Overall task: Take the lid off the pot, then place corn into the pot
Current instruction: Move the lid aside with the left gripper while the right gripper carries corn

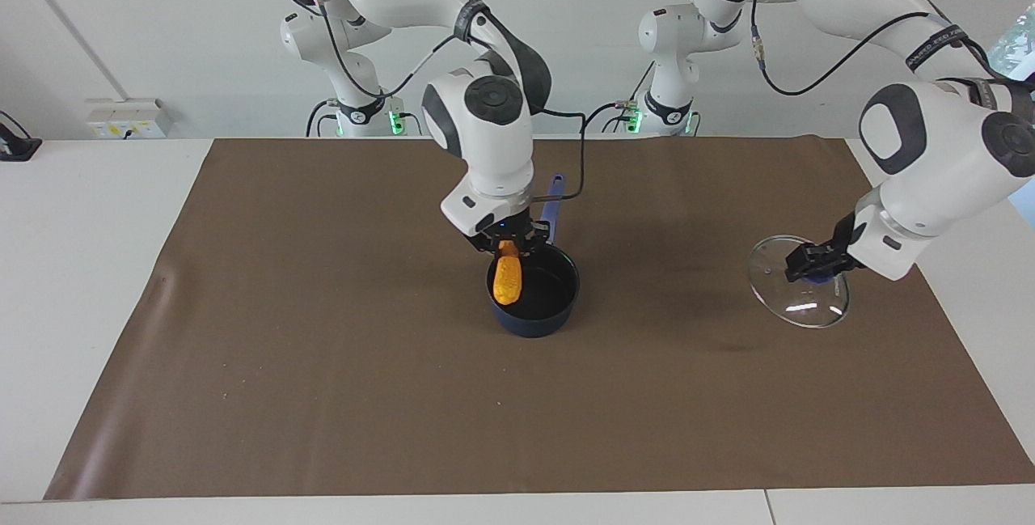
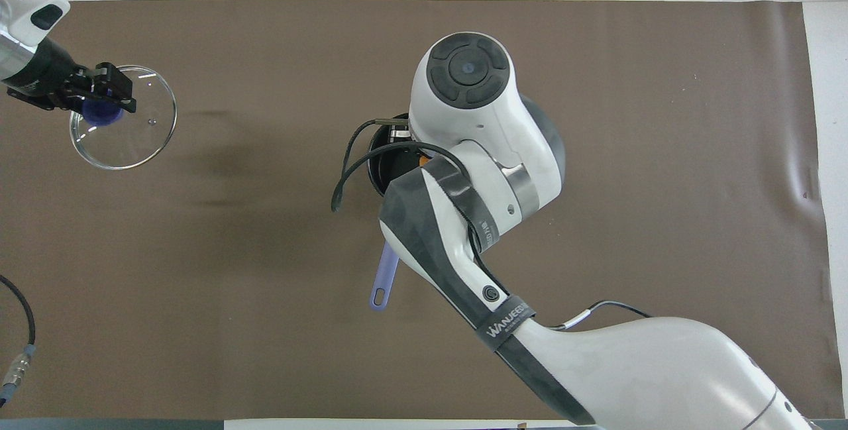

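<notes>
The dark blue pot [image 1: 534, 321] stands open mid-mat, its handle [image 1: 553, 200] pointing toward the robots. My right gripper [image 1: 508, 244] is shut on the top end of the orange-yellow corn [image 1: 508, 281], which hangs upright over the pot's mouth. In the overhead view the right arm covers most of the pot [image 2: 383, 160]; a sliver of the corn [image 2: 422, 159] shows. My left gripper [image 1: 815, 264] is shut on the blue knob of the glass lid [image 1: 796, 298] and holds it tilted, high over the mat at the left arm's end. The lid also shows in the overhead view [image 2: 136, 128], with the left gripper [image 2: 99, 94] on it.
A brown mat [image 1: 323, 395] covers the table. The pot's handle [image 2: 384, 277] sticks out toward the robots under the right arm. The left arm's own cable hangs in the air near its base.
</notes>
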